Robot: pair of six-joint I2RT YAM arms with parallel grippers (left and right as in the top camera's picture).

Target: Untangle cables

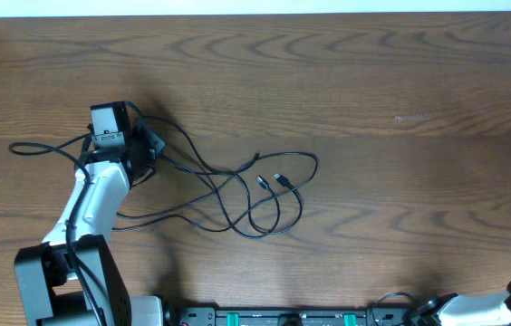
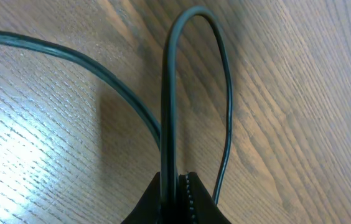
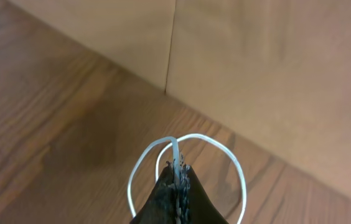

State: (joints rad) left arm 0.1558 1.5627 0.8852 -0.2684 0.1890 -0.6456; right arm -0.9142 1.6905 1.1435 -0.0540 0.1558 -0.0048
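Wrist views: my left gripper (image 2: 177, 183) pinches a black cable (image 2: 168, 93), right gripper (image 3: 177, 171) pinches a white cable (image 3: 195, 136); I judge a hard pull could cinch the crossed loops (image 1: 265, 204) tight.

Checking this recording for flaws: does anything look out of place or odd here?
The right end effector is shut on a white cable loop beside a beige panel, and that cable appears nowhere in the overhead view with the black cables. The left end effector pinches a black cable; nothing looks damaged.

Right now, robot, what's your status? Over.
Left fingers shut on black cable. Right fingers shut on white cable. Black loops crossed on table, not untangled.
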